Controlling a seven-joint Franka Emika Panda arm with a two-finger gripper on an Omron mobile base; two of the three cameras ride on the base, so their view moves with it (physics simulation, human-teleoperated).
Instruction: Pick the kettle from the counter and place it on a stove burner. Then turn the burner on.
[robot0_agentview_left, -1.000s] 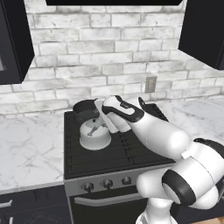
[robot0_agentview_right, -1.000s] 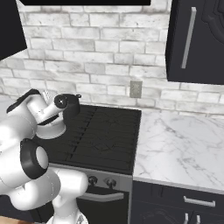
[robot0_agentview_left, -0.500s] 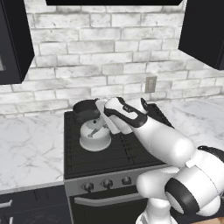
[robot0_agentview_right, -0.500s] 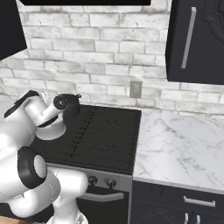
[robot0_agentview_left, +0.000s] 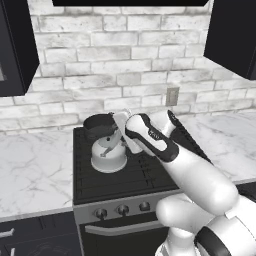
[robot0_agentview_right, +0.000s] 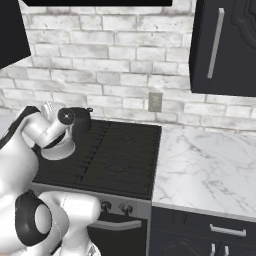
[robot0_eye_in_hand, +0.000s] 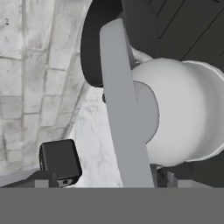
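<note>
The jaws stand wide apart and hold nothing: in the hand view one small dark, blocky fingertip (robot0_eye_in_hand: 60, 162) rises left of the kettle's handle, with a gap between them. The other finger is hidden behind that handle, so whether it touches anything cannot be told. The gripper (robot0_agentview_left: 121, 134) hangs just over the kettle (robot0_agentview_left: 108, 155), at the end of a smooth white arm with dark glossy joints.

The kettle is a squat dome with a shiny silver-white skin; its flat grey handle (robot0_eye_in_hand: 122, 113) runs slantwise across the lid as a long straight bar. It sits on the stove burner (robot0_agentview_left: 112, 175) at the left of the cooktop, on black cast-iron grate bars that run in parallel ridges. From the right base view the kettle's pale flared base (robot0_agentview_right: 59, 149) shows under the arm's wrist.

Just behind the kettle stands a dark grey round pot (robot0_agentview_left: 98, 125) with a matte wall and a thick rim, on the rear left burner. The stove's silver front panel (robot0_agentview_left: 120, 208) carries small round dark knobs.

The counter (robot0_agentview_left: 32, 170), a flat white marble slab with faint grey veins, lies on both sides of the stove. Behind it rises a wall of rough whitewashed brick (robot0_agentview_left: 120, 70) with a small grey outlet plate (robot0_agentview_left: 172, 96), and dark panel-doored cabinets hang above
</note>
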